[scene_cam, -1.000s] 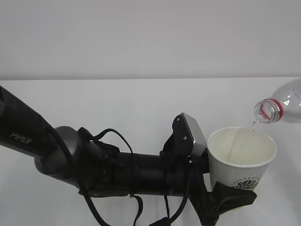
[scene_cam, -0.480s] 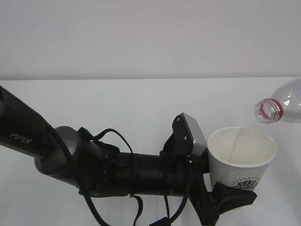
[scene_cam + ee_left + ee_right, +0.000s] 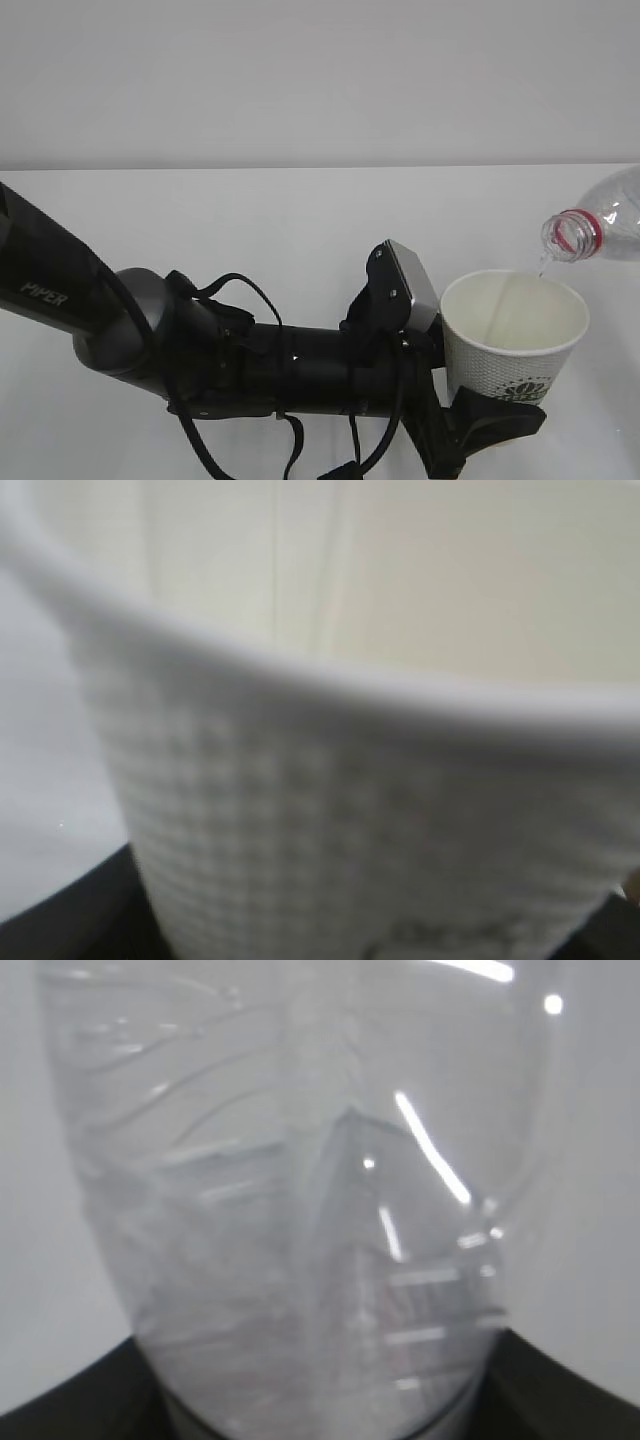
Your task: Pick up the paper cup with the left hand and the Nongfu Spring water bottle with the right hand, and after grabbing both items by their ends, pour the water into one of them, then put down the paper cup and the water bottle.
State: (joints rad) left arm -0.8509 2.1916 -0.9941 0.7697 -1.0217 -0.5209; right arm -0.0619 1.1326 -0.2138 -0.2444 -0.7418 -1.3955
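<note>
We see the paper cup (image 3: 515, 335) at about four o'clock in the exterior view, upright, white with a rolled rim, a cream inside and a dark green round emblem low on its side. In the left wrist view its wall (image 3: 380, 810) fills the picture, blurred, with a fine grid texture. The left hand (image 3: 495, 420) clamps the cup near its base, black fingers (image 3: 505, 412) wrapped around the lower wall. The Nongfu Spring water bottle (image 3: 600, 225) enters at three o'clock, tipped with its open mouth and red neck ring just above the cup's far rim. A thin stream of water (image 3: 541, 264) falls from the mouth into the cup. In the right wrist view we see the clear ribbed bottle (image 3: 300, 1200) close up, with the right hand's black body just beneath it; the exterior view does not show that hand, and its jaws are set around the bottle.
</note>
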